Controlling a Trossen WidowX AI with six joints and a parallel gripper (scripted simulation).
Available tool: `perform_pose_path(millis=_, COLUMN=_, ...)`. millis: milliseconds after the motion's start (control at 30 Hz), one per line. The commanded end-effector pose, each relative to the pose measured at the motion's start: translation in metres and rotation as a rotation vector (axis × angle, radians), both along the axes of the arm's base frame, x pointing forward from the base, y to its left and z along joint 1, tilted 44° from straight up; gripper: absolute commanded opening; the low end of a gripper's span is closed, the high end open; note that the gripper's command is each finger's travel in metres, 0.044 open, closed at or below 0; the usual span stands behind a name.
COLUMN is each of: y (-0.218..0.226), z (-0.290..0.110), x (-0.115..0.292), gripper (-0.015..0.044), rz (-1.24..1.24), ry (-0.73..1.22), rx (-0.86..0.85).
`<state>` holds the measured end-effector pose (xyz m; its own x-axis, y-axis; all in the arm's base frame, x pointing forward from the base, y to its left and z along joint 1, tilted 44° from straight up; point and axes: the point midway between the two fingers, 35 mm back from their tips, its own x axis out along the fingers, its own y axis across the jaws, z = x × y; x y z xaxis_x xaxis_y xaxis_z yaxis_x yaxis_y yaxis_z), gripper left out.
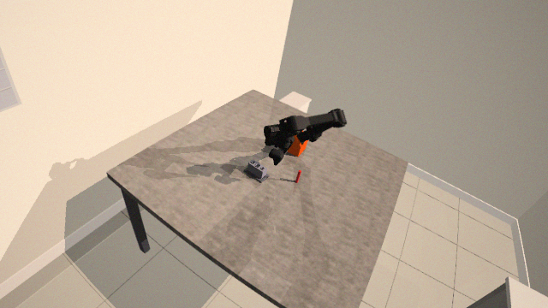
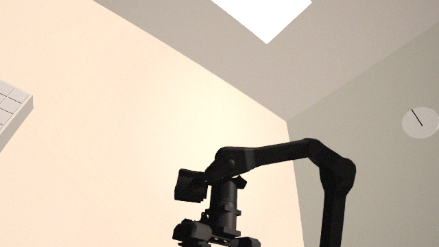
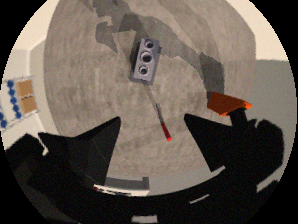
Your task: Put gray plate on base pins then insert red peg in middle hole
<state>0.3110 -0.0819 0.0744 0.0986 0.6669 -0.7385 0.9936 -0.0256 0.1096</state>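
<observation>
A small gray metal plate (image 3: 147,60) lies on its gray block base (image 1: 257,170) near the middle of the mottled brown table top (image 1: 214,222) — it looks seated flat, holes facing up, though the two pins are too small to make out. A short way to one side a thin red cylindrical peg (image 1: 298,175) stands upright on the table, well apart from the block. The first step appears finished; the peg is the job in hand. The next move calls for swinging across, descending over the peg and closing on its shaft squarely enough to carry it upright to the middle hole. Above and between the two pieces hangs the black parallel-jaw gripper (image 3: 153,137) — fingers spread to their widest, gripping nothing, touching neither plate nor peg. An orange block (image 1: 297,146) sits behind the arm.
</observation>
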Motion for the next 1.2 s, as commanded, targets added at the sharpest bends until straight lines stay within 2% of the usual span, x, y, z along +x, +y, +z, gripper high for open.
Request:
perform_pose_path(millis=0, y=0.045, z=0.035, x=-0.024, gripper=0.0440, rz=0.109, ry=-0.103, rx=-0.009)
perform_pose_path(millis=167, y=0.086, z=0.059, x=-0.054, gripper=0.0440, rz=0.220, ry=-0.202, rx=-0.011)
perform_pose_path(millis=400, y=0.088, z=0.060, x=-0.059, gripper=0.0440, rz=0.224, ry=-0.206, rx=-0.011)
perform_pose_path(millis=533, y=0.103, z=0.044, x=-0.057, gripper=0.0440, rz=0.224, ry=-0.207, rx=-0.011)
perform_pose_path(millis=1167, y=0.124, z=0.022, x=-0.055, gripper=0.0440, rz=0.223, ry=-0.207, rx=-0.011)
